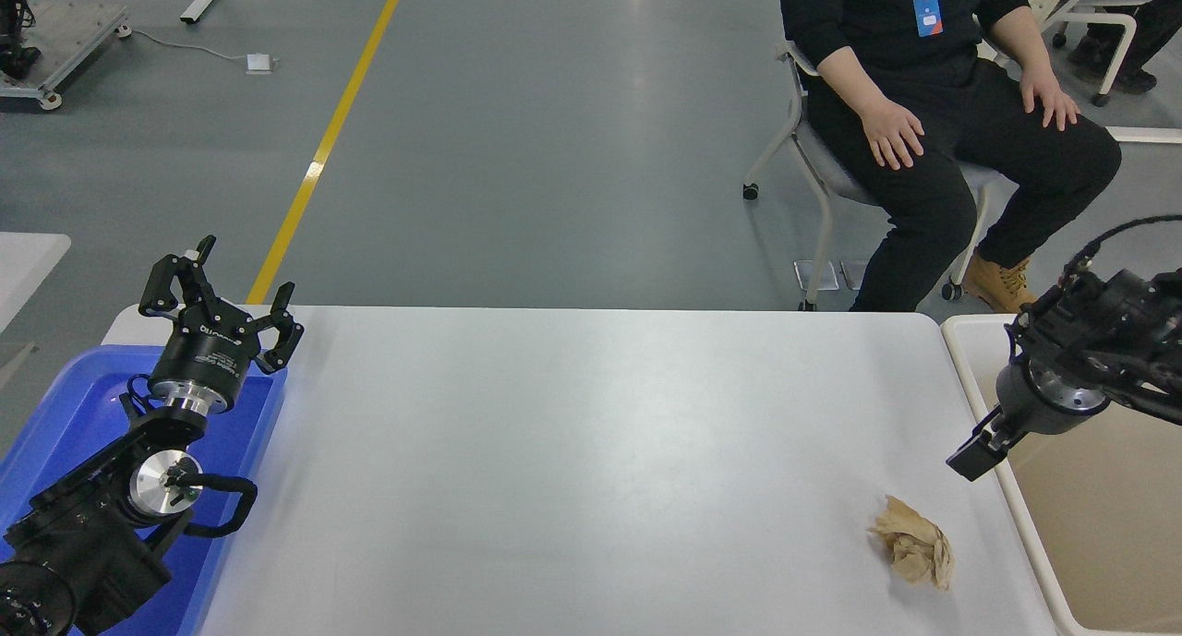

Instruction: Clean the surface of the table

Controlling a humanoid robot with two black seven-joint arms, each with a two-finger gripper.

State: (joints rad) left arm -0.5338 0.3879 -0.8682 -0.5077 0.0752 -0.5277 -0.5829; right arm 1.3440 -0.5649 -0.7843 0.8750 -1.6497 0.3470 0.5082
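Right gripper is hanging over the near-right part of the table, just above the rim of the beige bin, pointing down and left. It is seen edge-on, so I cannot tell whether it is spread or clenched; nothing is visibly in it. The arm is coming in from the right edge, black with a bare metal collar.

Crumpled tan paper wad is lying on the white table surface, near the front right, close to the bin wall but apart from it, below and left of the gripper. The tabletop is looking smooth and matte, with rounded corners.

Left gripper is sitting parked at the lower left over the blue plastic tray, its black fingers splayed apart and holding nothing.

A person in black is sitting on a chair beyond the far right edge, hands resting on thighs.
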